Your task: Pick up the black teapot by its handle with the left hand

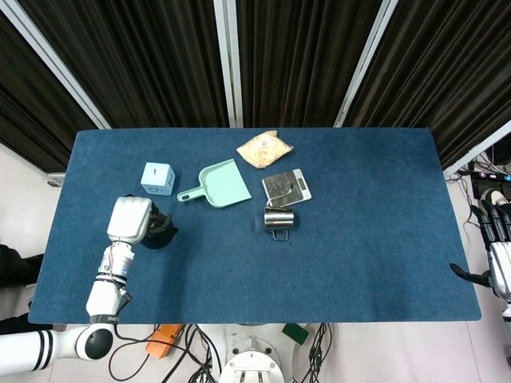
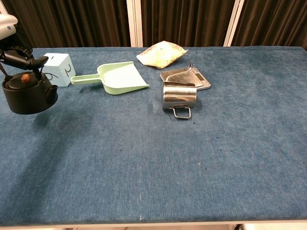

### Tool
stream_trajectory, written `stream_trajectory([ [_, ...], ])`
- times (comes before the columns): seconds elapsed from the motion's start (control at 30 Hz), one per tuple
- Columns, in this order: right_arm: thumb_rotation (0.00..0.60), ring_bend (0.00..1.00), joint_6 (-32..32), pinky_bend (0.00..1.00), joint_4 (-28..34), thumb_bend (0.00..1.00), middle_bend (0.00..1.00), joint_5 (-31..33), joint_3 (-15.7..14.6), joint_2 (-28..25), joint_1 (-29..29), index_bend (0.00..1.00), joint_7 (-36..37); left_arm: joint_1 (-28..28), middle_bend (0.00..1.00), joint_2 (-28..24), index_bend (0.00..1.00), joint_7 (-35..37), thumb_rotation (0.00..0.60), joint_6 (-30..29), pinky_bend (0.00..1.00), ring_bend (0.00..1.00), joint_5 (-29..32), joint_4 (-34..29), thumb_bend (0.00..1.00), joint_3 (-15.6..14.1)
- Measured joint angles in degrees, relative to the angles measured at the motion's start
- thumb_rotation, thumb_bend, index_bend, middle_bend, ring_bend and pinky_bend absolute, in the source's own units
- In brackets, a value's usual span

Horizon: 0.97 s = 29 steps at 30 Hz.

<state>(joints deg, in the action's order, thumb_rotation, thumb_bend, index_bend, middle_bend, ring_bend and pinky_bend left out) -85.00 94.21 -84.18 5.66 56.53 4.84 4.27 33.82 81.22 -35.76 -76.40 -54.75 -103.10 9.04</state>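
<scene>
Blue table spans the frame; its right half and near strip are bare cloth, and the clutter sits left of centre toward the far side.

Left hand is over the left part of the table, fingers curled around the handle of the black teapot — teapot hangs under the hand, near the left edge, just near-side of the light blue cube. In the chest view a shadow lies below it.

Green dustpan lies right of the cube, handle pointing left. Tan pouch is farthest back. Kitchen scale and steel cup sit touching, mid-table.

Right hand hangs off the right edge, clear of the table, fingers extended, holding nothing.
</scene>
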Motion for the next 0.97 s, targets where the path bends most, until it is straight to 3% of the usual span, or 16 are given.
stream_trajectory([
  [0.2, 0.600, 0.00, 0.0, 0.00, -0.4, 0.04, 0.02, 0.1, 0.0, 0.0, -0.2, 0.00, 0.4, -0.1, 1.00, 0.8, 1.00, -1.7, 0.466, -0.2, 0.56, 1.00, -0.4, 0.8, 0.46, -0.4],
  [0.97, 0.600, 0.00, 1.2, 0.00, -0.8, 0.04, 0.02, 1.0, 0.0, 0.3, 0.0, 0.00, 0.4, 0.1, 1.00, 3.9, 1.00, -6.7, 0.493, -1.5, 0.57, 1.00, -0.1, 4.4, 0.46, 0.2],
])
